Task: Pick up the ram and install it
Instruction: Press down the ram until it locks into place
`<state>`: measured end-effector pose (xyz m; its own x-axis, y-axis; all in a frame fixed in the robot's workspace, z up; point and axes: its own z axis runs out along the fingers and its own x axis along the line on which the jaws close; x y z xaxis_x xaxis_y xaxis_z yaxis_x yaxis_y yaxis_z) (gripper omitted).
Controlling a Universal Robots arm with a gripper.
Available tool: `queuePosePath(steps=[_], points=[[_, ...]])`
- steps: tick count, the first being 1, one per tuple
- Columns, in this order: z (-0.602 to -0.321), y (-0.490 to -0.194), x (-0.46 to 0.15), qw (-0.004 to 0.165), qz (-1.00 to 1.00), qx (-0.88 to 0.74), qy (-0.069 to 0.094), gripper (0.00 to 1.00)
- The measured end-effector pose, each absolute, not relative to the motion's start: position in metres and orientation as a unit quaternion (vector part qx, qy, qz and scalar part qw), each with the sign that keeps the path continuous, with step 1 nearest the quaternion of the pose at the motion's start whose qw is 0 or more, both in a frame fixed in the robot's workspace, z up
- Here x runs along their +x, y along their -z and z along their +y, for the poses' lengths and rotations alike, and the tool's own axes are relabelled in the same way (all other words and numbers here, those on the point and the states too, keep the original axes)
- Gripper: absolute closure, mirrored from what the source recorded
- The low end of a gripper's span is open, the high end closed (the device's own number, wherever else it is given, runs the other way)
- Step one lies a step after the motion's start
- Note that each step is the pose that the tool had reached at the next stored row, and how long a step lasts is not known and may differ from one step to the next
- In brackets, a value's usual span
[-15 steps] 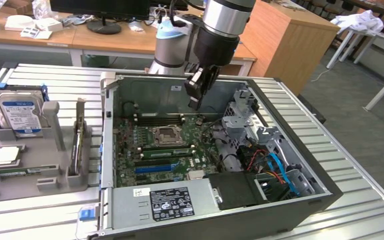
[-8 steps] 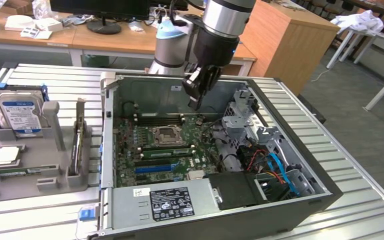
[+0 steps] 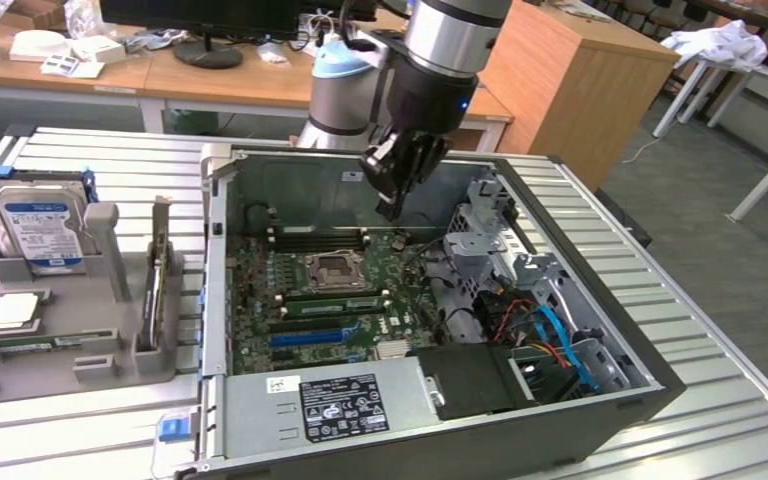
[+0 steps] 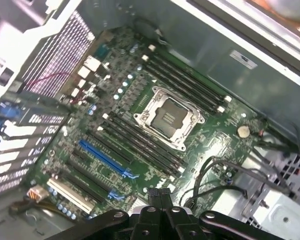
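Note:
The ram [image 3: 157,300] looks to be the thin green strip lying in the grey holder [image 3: 104,365], at the exterior view's left, outside the computer case. My gripper [image 3: 392,205] hangs inside the open case [image 3: 584,400], above the motherboard's far side, well away from that holder. Its fingers [image 4: 160,196] are pressed together with nothing between them. Under them lie the bare CPU socket [image 4: 167,117] and the long dark memory slots [image 4: 140,145] on either side of it.
The holder also carries a silver-and-blue hard drive [image 3: 37,225], a square chip [image 3: 11,312] and a long thin board standing on its edge. Inside the case are a drive cage [image 3: 491,240], loose cables [image 3: 551,330] and a grey power supply [image 3: 344,405]. The slatted metal table [image 3: 91,150] surrounds it.

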<state>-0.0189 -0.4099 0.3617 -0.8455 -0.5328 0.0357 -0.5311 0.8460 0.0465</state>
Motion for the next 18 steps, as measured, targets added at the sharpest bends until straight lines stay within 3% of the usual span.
queuePosePath(steps=[18], points=[[-0.4099,-0.3584,-0.0189,0.021,-0.992,0.127,0.021,0.9]])
